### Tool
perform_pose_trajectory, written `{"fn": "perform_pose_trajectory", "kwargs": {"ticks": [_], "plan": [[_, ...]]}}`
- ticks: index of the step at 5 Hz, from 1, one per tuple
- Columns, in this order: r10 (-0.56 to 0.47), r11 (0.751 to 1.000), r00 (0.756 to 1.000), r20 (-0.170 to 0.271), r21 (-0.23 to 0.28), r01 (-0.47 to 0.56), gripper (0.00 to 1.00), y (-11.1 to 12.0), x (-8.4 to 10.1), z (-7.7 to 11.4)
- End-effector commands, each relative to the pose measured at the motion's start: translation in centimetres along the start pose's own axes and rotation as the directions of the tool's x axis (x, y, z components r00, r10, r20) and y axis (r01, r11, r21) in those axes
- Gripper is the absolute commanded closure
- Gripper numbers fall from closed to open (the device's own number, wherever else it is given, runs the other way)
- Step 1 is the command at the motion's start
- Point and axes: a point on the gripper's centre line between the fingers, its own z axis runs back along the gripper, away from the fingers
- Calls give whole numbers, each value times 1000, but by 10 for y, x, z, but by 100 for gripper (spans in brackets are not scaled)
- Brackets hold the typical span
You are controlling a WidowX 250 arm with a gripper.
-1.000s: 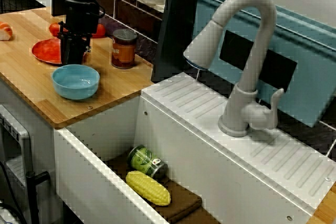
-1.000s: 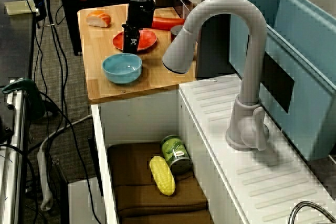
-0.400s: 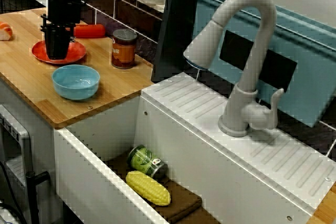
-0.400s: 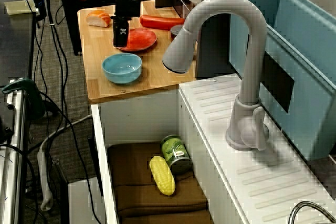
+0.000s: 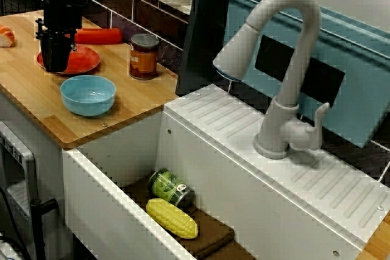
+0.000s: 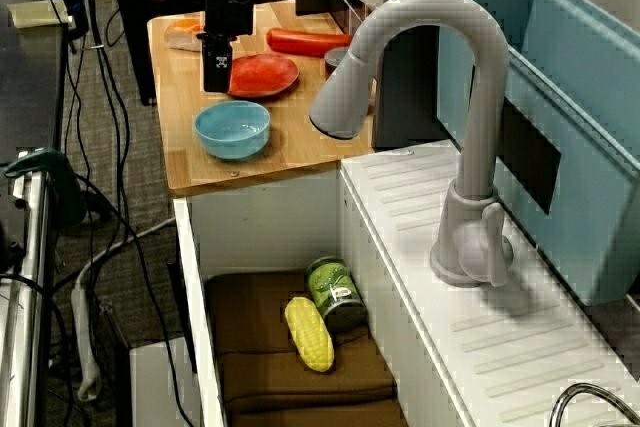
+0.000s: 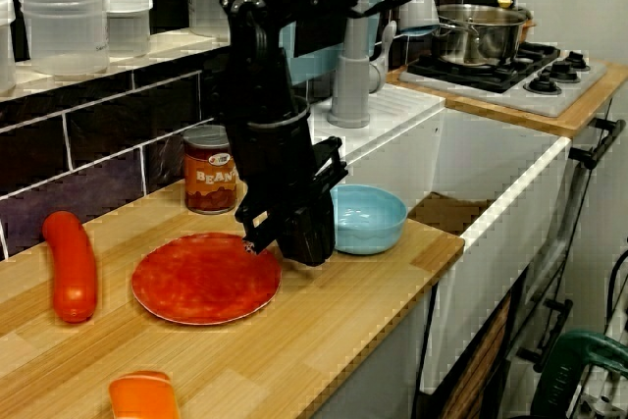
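Wooden table (image 7: 334, 336) beside a white sink (image 5: 109, 193), with dark tiles behind. One red plate (image 7: 201, 279) lies left of centre, and the black claw (image 7: 306, 242) is at its right rim; it is clenched. Also one blue bowl (image 7: 368, 218), one bean can (image 7: 208, 183) and one red sausage (image 7: 71, 267), and in the sink one corn cob (image 5: 172, 218) and one green can (image 5: 170, 187).

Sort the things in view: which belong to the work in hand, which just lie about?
In hand: gripper; red plate, nearest the fingers.
Lying about: blue bowl, bean can, red sausage on the counter; corn cob, green can in the sink.
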Motion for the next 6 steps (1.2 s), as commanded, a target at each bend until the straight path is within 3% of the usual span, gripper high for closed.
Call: {"fn": "perform_pose_trajectory", "kwargs": {"ticks": [1, 3, 6], "plan": [[-32, 998, 998, 61, 64, 28, 100, -4, -11, 18], [-53, 996, 997, 55, 71, 49, 100, -12, -17, 16], [-133, 986, 990, 50, 105, 128, 100, -41, -33, 12]]}}
